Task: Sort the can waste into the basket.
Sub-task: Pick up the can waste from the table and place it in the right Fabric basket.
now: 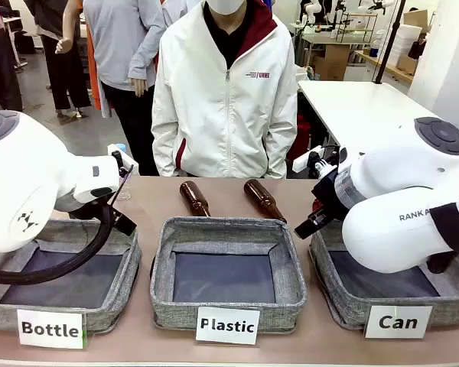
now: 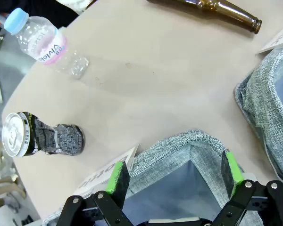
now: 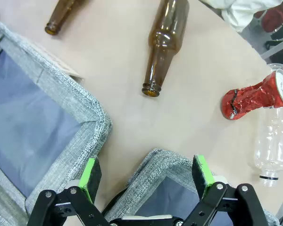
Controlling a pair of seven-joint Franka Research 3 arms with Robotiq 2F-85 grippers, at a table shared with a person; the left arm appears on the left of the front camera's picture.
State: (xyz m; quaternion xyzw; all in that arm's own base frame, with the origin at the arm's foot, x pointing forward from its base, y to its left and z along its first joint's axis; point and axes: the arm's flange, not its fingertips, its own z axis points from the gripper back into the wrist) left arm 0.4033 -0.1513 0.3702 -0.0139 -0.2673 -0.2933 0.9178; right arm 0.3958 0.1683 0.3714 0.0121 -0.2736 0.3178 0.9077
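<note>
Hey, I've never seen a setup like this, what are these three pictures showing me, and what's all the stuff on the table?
These are two white robot arms at a beige table, with a person in a white jacket standing across from them. The front view looks across the table from the robot's side. The other two pictures come from cameras on each wrist, looking down past that arm's black two-finger claw with green pads: the left gripper and the right gripper. Both are open and hold nothing.

Three grey fabric baskets sit in a row, labelled Bottle, Plastic and Can. Lying on the table are two brown glass bottles, a crushed silver and dark can, a crushed red can, a clear capped plastic bottle and a clear uncapped plastic bottle.
</note>
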